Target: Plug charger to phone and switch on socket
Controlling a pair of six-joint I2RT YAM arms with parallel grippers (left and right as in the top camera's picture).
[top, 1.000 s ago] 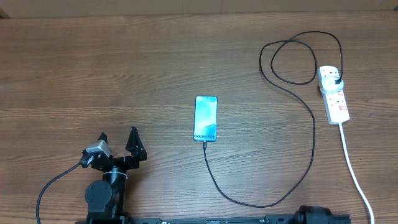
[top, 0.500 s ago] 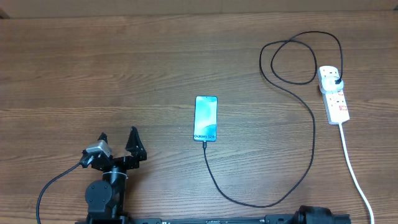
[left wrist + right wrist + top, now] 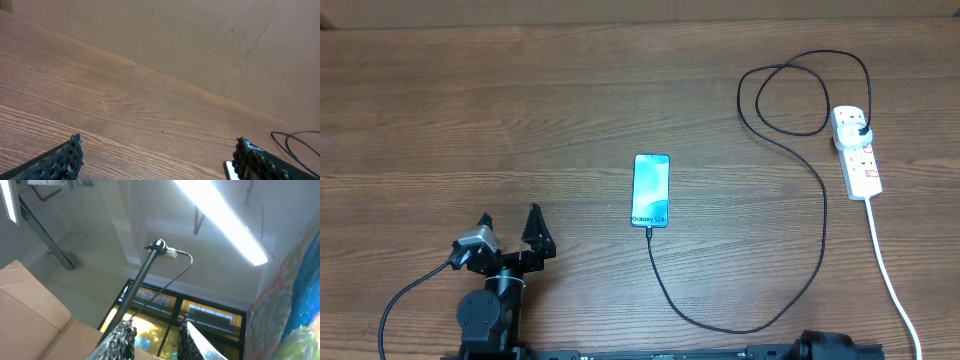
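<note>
The phone point(image 3: 651, 190) lies screen up at mid-table, its light blue screen showing. The charger's thin black cable point(image 3: 820, 250) has its connector tip point(image 3: 648, 231) at the phone's near end. It loops right and back to a white plug point(image 3: 861, 131) seated in the white socket strip point(image 3: 860, 160). The strip's switch positions are too small to tell. My left gripper point(image 3: 509, 214) is open and empty at the near left, well apart from the phone. In the left wrist view point(image 3: 157, 145) a phone corner point(image 3: 229, 170) shows by the right finger. My right gripper point(image 3: 155, 325) points up at the ceiling, fingers slightly apart and empty.
The strip's thick white cord point(image 3: 890, 270) runs to the near right edge. The right arm's base point(image 3: 830, 345) sits at the near edge. A cardboard wall point(image 3: 200, 40) stands along the table's far side.
</note>
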